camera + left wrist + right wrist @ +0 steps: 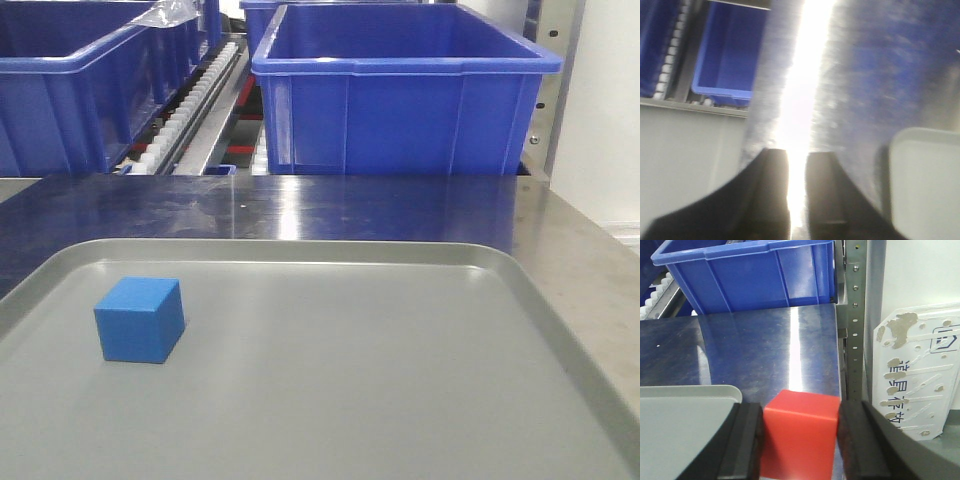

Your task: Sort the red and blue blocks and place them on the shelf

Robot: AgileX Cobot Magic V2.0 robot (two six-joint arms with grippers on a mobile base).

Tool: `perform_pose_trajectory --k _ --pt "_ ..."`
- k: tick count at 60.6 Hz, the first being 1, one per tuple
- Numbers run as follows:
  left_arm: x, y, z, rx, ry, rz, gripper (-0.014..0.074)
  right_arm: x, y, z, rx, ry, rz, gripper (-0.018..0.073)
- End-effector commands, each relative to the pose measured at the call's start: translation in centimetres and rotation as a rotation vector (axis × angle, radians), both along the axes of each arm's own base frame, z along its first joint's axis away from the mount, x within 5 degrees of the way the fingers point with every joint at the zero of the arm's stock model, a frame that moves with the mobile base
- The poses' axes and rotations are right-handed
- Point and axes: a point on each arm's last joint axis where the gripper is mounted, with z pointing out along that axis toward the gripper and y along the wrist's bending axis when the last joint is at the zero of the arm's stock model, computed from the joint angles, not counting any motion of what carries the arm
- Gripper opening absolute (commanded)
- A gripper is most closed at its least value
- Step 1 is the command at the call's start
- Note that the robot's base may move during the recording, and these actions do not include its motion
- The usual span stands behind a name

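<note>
Two blocks: the blue block [140, 319] sits alone on the one tray [400, 400]. The red block [799, 430] is clamped in the right pincer [800, 450] above the table [770, 350]. The left pincer [796, 160] is almost closed and empty. At least three bins [400, 100] stand on the shelf [195, 110].

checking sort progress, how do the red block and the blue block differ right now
Hold: the red block is clamped between the fingers of the right gripper; the blue block stands free, with no gripper near it.
Place: the blue block rests on the grey tray; the red block is off the tray, over the steel tabletop beside the tray's corner.
Shared: both are plain matte cubes.
</note>
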Motion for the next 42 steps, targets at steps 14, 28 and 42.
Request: perform_pose_trajectory --k 14,28,42 --pt "0.0 -2.4 2.9 -0.057 -0.093 -0.101 0.0584 0.2 -0.2 1.8 0.0 -0.117 -0.023 0.005" --pt "-0.5 -3.7 4.2 -0.132 -0.016 -0.142 0.0552 0.2 -0.2 1.8 0.0 -0.117 -0.023 0.005" --pt "-0.7 -4.2 4.0 -0.198 0.062 -0.147 0.0552 0.2 -0.2 1.8 0.0 -0.117 -0.023 0.005"
